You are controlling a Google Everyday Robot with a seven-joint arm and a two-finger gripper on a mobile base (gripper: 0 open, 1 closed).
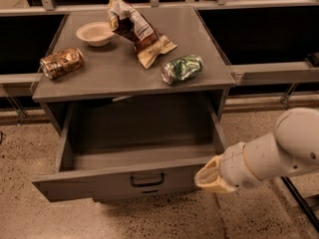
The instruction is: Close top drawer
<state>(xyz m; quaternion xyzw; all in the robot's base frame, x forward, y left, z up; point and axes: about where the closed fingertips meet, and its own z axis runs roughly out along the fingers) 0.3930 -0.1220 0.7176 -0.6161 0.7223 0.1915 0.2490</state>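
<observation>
The top drawer (99, 180) of the grey metal cabinet is pulled far out toward me, its deep box empty. Its long front panel carries a small black pull handle (147, 179). My gripper (205, 179) comes in from the right on a white arm and sits at the right end of the drawer's front panel, close to or touching it. The lower drawers are hidden behind the open front.
The cabinet top (124, 68) holds a beige bowl (94, 33), a brown can on its side (62, 62), a crumpled chip bag (139, 31) and a green can on its side (182, 68). Speckled floor lies around. A dark bar (299, 198) lies on the floor at lower right.
</observation>
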